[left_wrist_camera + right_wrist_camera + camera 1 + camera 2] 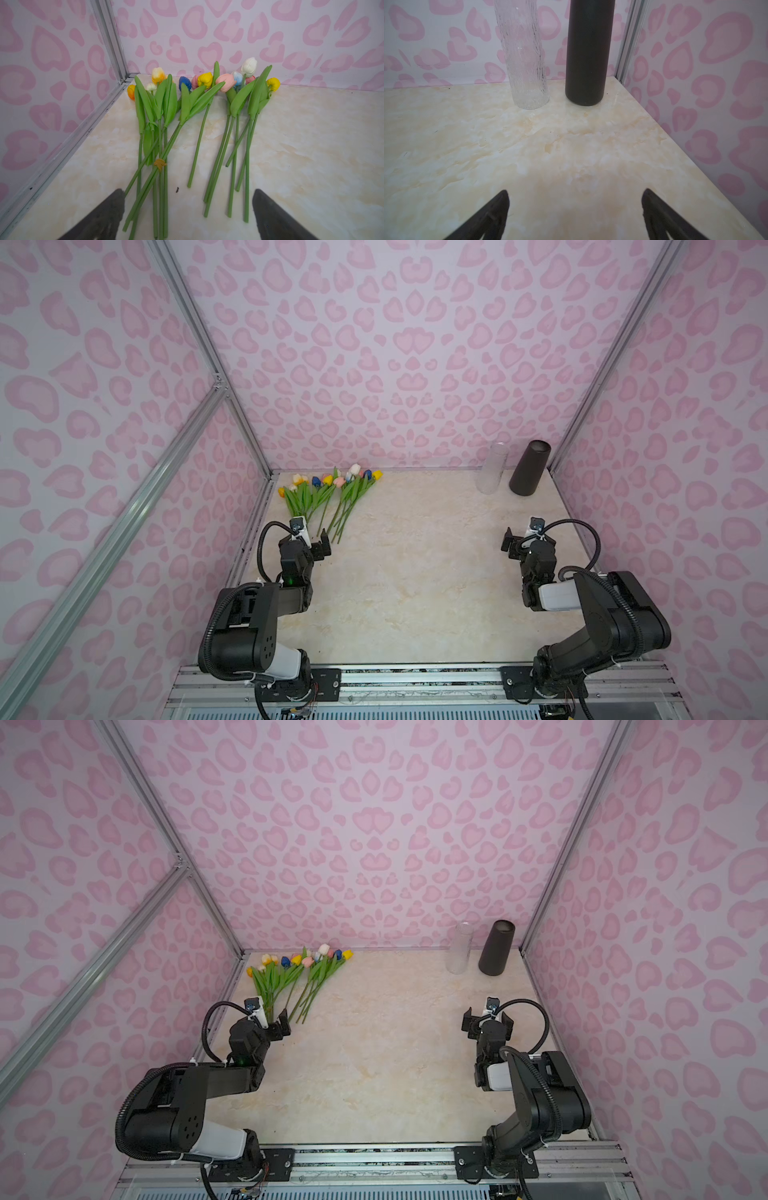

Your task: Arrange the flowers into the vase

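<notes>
flowers (322, 495) lie flat in a loose bunch at the far left corner of the marbled surface (415, 580). their heads point toward the far edge, close to the pink-patterned back wall (415, 364), and the green stems fan out toward the near side. the heads are yellow, orange-tinged, cream-white, pink and blue. in the left wrist view the stems fall into two loose groups with a single stem between them, and a small yellow scrap (160, 164) sits on the crossing stems of one group. the left hand (189, 194) is at the stem ends, jaws spread wide and grasping nothing; several stem ends lie between its two fingers (108, 214) in that view, and whether they touch cannot be told. at the far right corner stand a clear glass vase (492, 468) and a dark vase (530, 470), both upright, side by side and just apart, the dark one nearer the corner. every flower lies on the surface. the right hand (575, 193) is near the right edge, well short of the vases, jaws released and empty, facing both vases across bare surface.
</notes>
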`<action>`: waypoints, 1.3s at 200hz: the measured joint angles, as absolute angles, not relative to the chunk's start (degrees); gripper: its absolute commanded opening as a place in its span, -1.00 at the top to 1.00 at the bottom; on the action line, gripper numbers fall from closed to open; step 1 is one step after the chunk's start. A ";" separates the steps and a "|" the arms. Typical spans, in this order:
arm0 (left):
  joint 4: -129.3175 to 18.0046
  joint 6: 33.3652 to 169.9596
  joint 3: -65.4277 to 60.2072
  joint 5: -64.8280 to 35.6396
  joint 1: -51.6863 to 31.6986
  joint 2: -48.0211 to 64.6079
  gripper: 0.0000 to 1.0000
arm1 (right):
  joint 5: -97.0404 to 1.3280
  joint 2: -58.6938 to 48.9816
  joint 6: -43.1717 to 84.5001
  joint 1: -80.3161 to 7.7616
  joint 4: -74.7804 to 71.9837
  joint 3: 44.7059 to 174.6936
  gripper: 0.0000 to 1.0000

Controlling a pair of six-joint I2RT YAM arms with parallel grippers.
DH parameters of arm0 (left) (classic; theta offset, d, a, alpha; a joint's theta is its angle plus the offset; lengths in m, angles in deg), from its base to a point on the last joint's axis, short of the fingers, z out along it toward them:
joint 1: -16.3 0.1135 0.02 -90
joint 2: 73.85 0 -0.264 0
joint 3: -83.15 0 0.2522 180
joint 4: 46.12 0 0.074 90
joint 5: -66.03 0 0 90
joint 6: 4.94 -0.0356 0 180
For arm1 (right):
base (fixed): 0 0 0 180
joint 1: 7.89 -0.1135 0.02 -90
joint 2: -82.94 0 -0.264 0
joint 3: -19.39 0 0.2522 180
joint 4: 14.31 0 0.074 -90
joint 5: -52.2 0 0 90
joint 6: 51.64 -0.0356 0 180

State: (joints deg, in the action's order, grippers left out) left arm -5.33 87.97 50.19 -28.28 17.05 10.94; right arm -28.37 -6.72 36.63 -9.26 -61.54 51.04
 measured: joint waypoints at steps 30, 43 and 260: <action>-5.33 87.97 50.19 -28.28 17.07 10.94 -0.94 | -28.37 -6.72 36.63 -9.26 -61.54 51.04 -0.97; -5.33 87.97 50.19 -28.28 17.07 10.94 -0.94 | -28.37 -6.72 36.63 -9.26 -61.54 51.04 -0.97; -31.50 91.45 23.87 -27.50 6.89 -5.91 -0.94 | -27.96 7.48 31.71 -12.80 -26.50 81.75 -0.66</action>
